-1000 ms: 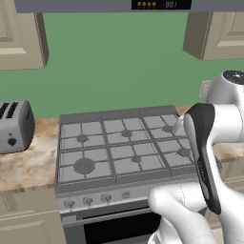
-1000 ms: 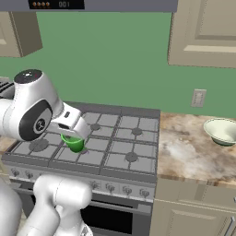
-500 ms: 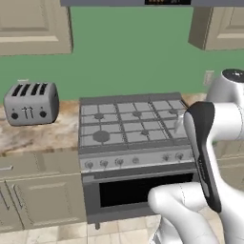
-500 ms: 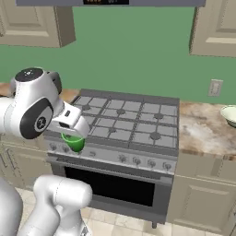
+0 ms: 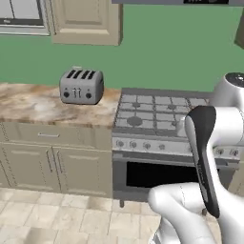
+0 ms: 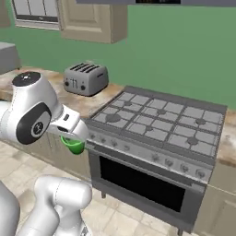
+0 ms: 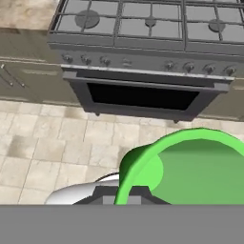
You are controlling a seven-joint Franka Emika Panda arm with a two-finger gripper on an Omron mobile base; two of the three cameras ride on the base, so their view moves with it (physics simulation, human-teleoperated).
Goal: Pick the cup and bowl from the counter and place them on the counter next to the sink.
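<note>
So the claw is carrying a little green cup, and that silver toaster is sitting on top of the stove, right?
Not quite. The claw does carry the green cup, but the toaster stands on the marbled counter beside the stove, not on it. The left base view shows this plainly.

Two rear base views flanking the stove (image 5: 157, 119); hand view downward, over the floor in front of it.

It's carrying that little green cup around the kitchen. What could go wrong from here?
The cup hangs over the tiled floor, off the counter, so a slip from the gripper would likely drop it there. It rides clear of the stove front edge but could bump it while the base drives.
</note>
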